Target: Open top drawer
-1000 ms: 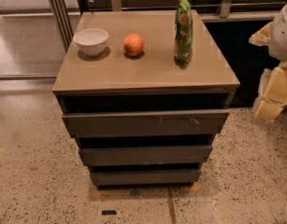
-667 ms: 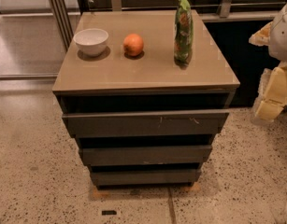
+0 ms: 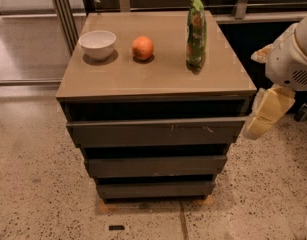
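Observation:
The top drawer (image 3: 153, 132) is the widest of three dark grey fronts, with pale scratch marks right of centre. A dark gap shows above it, under the tan cabinet top (image 3: 158, 76). The two narrower drawer fronts (image 3: 155, 165) sit below it. My gripper (image 3: 265, 115), cream-coloured under a white arm section (image 3: 293, 54), hangs at the right of the cabinet, level with the top drawer's right end and just beside it, not touching the front.
On the cabinet top stand a white bowl (image 3: 97, 44), an orange (image 3: 142, 47) and an upright green bag (image 3: 196, 31). Metal frame legs (image 3: 63, 14) stand at the back left. Speckled floor (image 3: 38, 184) lies around the cabinet.
My gripper and arm have moved a little left and down, closer to the right end of the top drawer. The drawers and the things on top have not moved.

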`<state>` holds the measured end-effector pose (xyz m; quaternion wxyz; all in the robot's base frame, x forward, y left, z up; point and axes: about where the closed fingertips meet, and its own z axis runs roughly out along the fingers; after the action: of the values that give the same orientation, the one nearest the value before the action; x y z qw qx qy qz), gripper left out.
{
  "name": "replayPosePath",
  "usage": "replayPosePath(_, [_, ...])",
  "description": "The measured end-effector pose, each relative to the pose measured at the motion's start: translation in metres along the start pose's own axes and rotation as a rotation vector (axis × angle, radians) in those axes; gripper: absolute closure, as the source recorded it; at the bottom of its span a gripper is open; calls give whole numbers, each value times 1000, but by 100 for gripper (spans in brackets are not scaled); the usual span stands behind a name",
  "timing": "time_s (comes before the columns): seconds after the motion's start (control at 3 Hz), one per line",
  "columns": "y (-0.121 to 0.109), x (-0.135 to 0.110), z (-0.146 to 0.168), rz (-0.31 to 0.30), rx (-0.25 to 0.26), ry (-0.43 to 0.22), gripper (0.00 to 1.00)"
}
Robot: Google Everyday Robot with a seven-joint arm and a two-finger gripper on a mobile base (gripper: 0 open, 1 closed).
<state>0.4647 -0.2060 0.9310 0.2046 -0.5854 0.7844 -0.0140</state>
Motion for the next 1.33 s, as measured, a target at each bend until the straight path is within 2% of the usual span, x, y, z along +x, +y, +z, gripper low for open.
replayPosePath(0.33, [-5,-11,54,21,-10,-70,0])
replayPosePath(0.67, [2,-25,104,10,-51,-113,0])
replayPosePath(1.0, [21,-30,157,-11,-122,-113,0])
replayPosePath(1.33, [21,-30,157,-11,-122,-113,0])
